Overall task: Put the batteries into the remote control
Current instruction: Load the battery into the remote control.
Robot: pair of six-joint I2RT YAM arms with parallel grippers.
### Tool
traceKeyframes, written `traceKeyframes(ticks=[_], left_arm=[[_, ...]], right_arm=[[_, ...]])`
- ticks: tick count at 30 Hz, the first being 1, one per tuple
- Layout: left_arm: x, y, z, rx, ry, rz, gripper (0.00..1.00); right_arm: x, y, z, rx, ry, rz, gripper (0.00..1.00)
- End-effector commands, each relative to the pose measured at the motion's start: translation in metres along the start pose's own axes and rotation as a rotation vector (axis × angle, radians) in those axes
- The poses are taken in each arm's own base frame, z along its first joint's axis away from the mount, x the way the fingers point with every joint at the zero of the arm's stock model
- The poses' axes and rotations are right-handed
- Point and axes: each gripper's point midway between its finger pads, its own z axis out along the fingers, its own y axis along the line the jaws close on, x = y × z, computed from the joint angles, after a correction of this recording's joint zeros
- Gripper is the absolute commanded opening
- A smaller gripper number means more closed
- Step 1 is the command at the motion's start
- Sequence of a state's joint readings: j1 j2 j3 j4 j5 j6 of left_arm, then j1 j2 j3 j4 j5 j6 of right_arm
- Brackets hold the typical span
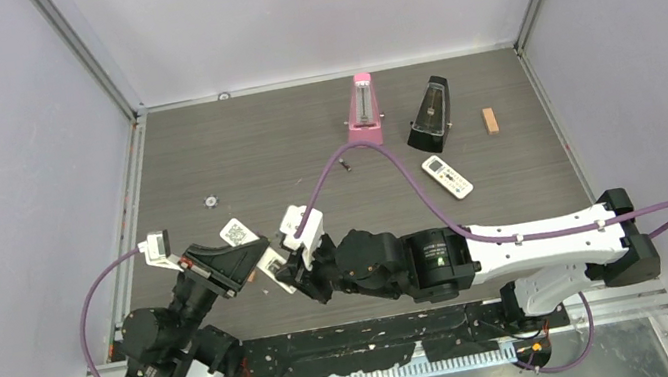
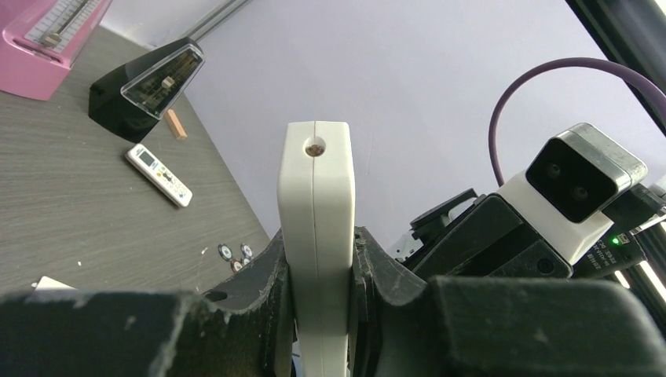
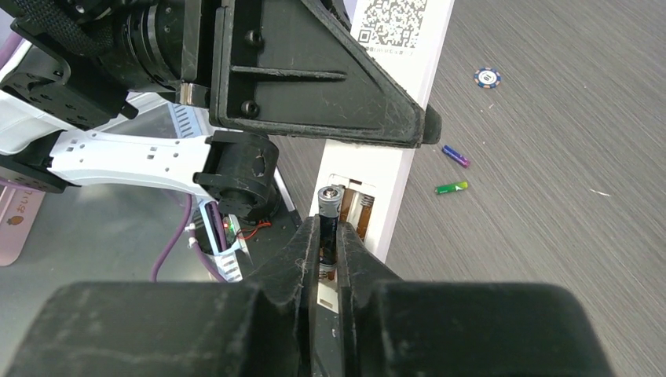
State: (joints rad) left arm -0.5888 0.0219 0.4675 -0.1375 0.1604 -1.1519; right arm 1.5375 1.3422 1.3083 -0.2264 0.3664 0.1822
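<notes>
Clamping the remote control [image 2: 316, 188] edge-on in the left gripper [image 2: 318, 267], squeezed tight, lifted off the table [image 3: 550, 118] with open bay [image 3: 360, 208] turned across for loading; pinching a dark battery [image 3: 329, 206] in the barely parted right gripper [image 3: 328, 243], nosed at that bay; leaving purple battery [image 3: 455, 155] and green battery [image 3: 451, 187] lying spare.

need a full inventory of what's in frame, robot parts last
remote control: 1, white, clamped in the left gripper, battery bay open
held battery: 1, dark, in the right gripper at the bay
loose batteries: 3, one bluish-purple, one green, one dark, on the table, apart
round chips: several, table, one blue and white on the left side, the rest clustered on the right
pink metronome: 1, pink, far edge
black metronome: 1, black, right of the pink one
orange block: 1, orange, far right
second remote: 1, white, near the black metronome
table: 1, grey-brown
left gripper: 1, black, shut
right gripper: 1, black, shut
</notes>
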Motion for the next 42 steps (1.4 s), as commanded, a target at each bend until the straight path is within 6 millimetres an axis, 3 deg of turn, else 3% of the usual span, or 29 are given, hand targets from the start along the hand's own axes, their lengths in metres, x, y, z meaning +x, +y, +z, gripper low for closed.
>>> traceKeyframes(ticks=[1, 19, 24, 27, 35, 42], left_arm=[[-0.011, -0.030, -0.002, 0.117, -0.041, -0.012, 0.00], [-0.007, -0.014, 0.000, 0.062, -0.035, -0.011, 0.00], [-0.009, -0.018, -0.005, 0.078, -0.046, -0.002, 0.00], [-0.009, -0.018, -0.007, 0.081, -0.045, 0.003, 0.00], [-0.005, -0.019, -0.009, 0.093, -0.034, 0.007, 0.00], [-0.003, -0.021, -0.010, 0.109, -0.017, 0.016, 0.00]], right_arm=[[-0.017, 0.000, -0.001, 0.020, -0.034, 0.013, 0.17], [-0.044, -0.002, -0.015, 0.024, -0.115, 0.096, 0.37], [-0.055, -0.003, -0.030, 0.011, -0.150, 0.179, 0.49], [-0.059, -0.010, -0.039, 0.020, -0.179, 0.287, 0.63], [-0.047, -0.022, -0.033, 0.000, -0.130, 0.487, 0.86], [-0.038, -0.016, -0.017, -0.048, -0.086, 0.544, 0.90]])
